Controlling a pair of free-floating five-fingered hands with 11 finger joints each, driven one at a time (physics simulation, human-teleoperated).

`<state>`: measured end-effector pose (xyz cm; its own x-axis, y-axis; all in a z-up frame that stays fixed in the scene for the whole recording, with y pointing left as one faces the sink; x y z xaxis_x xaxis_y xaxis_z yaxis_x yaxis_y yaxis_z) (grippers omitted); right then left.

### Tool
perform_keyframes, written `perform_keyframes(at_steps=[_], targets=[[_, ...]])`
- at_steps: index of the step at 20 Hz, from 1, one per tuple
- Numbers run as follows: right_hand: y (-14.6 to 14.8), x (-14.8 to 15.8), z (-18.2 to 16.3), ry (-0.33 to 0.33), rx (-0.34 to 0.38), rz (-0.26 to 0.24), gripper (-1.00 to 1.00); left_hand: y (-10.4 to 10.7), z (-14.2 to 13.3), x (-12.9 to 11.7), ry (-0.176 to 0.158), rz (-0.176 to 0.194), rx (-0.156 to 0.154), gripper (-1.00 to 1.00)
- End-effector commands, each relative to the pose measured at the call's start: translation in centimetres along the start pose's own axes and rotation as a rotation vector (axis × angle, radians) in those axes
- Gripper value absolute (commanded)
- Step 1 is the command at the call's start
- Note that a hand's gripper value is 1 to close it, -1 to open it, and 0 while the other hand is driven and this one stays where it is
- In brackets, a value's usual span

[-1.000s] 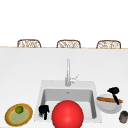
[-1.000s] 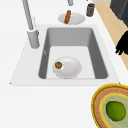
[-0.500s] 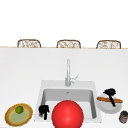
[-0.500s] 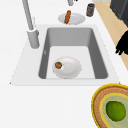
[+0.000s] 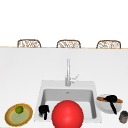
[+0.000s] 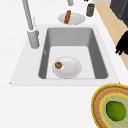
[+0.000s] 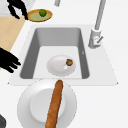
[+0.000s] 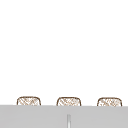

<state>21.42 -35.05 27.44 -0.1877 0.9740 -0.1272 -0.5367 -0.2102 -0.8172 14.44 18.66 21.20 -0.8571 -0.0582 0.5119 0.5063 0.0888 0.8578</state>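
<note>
Judged from layout: nothing lifted yet. Long brown sausage point(image 7: 55, 102) lying across round white plate point(image 7: 25, 105), on counter just right of grey steel sink point(image 5: 67, 83). Green lime point(image 5: 19, 109) resting on round woven yellow-rimmed plate point(image 5: 10, 118), left of sink. White bowl point(image 6: 70, 68) on basin floor, small brown item point(image 6: 58, 65) at its edge. Right hand point(image 5: 111, 98) seen over sausage plate in front view; in right side view sausage bare, so no contact judged; fingers spread, holding nothing. Left hand point(image 5: 43, 110) in air by sink's front left corner, near woven plate, fingers hanging loose, apart, empty. Large red ball point(image 5: 67, 115) in front of sink; dark can point(image 5: 123, 117) at far right.
</note>
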Motion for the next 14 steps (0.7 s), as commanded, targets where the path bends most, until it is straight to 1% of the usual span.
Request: perform_keyframes(at_steps=[1,4,6,10,14], targets=[[1.5,-2.0,1.3,-0.004,0.037,-0.024,-1.0,0.0,0.0,0.0,0.0,0.0,0.0,0.0],[2.6,-3.6,1.0,-0.057,0.034,-0.049,-1.0,0.0,0.0,0.0,0.0,0.0,0.0,0.0],[3.4,-4.8,0.8,-0.08,0.032,-0.064,-1.0,0.0,0.0,0.0,0.0,0.0,0.0,0.0],[5.3,-7.2,0.4,-0.112,0.037,-0.084,-1.0,0.0,0.0,0.0,0.0,0.0,0.0,0.0],[6.8,-9.7,0.0,-0.124,0.046,-0.097,-1.0,0.0,0.0,0.0,0.0,0.0,0.0,0.0]])
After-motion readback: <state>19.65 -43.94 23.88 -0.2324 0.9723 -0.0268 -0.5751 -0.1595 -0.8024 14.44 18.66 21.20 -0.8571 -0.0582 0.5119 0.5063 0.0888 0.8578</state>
